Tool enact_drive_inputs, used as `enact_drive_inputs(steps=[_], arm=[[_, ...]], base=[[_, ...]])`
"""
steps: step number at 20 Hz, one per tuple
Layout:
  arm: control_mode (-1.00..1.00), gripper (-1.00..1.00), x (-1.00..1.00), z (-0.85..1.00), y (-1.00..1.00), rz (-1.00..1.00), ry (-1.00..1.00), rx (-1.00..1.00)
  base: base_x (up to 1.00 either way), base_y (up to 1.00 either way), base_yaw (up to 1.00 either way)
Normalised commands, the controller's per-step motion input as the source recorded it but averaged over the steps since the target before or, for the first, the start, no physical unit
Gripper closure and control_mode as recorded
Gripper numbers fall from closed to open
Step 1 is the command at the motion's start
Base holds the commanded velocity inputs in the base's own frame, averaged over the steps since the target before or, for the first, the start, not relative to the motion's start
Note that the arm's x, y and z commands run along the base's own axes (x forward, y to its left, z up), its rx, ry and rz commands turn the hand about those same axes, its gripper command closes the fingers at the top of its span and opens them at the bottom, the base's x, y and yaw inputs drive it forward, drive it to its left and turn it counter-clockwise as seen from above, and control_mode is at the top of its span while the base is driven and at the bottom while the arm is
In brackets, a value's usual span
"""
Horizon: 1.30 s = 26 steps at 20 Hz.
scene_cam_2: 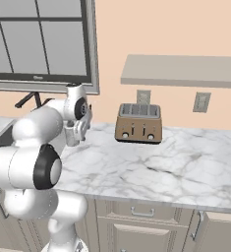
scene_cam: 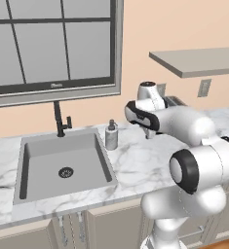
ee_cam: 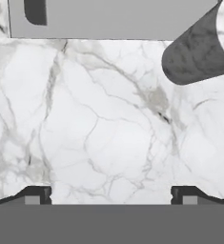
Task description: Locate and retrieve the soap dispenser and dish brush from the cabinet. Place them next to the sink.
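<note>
The soap dispenser point(scene_cam: 111, 135) stands upright on the marble counter, right beside the sink's point(scene_cam: 62, 168) right rim. In the hand view the marbled soap dispenser point(ee_cam: 199, 47) sits at the top right, with the sink's rim point(ee_cam: 108, 21) along the top. My gripper point(ee_cam: 111, 194) points down at bare counter a short way right of the bottle, open, with nothing between its fingertips point(ee_cam: 37, 194). In the base views the gripper point(scene_cam: 147, 131) point(scene_cam_2: 80, 134) hangs just above the counter. The cabinet shelf point(scene_cam_2: 181, 69) point(scene_cam: 199, 61) hangs on the wall, its top side in view. The dish brush is out of view.
A brown toaster point(scene_cam_2: 138, 123) stands against the wall under the shelf, right of my hand. The black faucet point(scene_cam: 61, 120) rises behind the sink below a large window point(scene_cam: 47, 44). Open marble counter point(scene_cam_2: 176, 167) stretches to the right. Cream cupboard fronts point(scene_cam_2: 146, 216) run below.
</note>
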Motion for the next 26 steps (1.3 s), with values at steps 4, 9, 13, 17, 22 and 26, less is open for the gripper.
enact_drive_inputs(steps=[4, 9, 13, 17, 22, 26], arm=[[-1.0, -1.0, -0.01, 0.0, -0.01, 0.01, 0.01, 0.0], [-1.0, -1.0, 0.01, 0.02, 0.05, -0.22, 0.0, 0.01], [-1.0, -1.0, -0.05, 0.22, 0.0, -0.41, 0.02, 0.12], [-1.0, -1.0, -0.14, 0.29, -0.05, -0.43, 0.02, 0.17], [-1.0, -1.0, -0.03, 0.23, -0.02, -0.46, -0.01, 0.07], [-1.0, -1.0, 0.0, 0.13, 0.0, -0.49, -0.01, 0.0]], base=[[0.0, 0.0, 0.0], [0.0, 0.0, 0.0], [0.0, 0.0, 0.0], [0.0, 0.0, 0.0], [0.0, 0.0, 0.0], [0.0, 0.0, 0.0]])
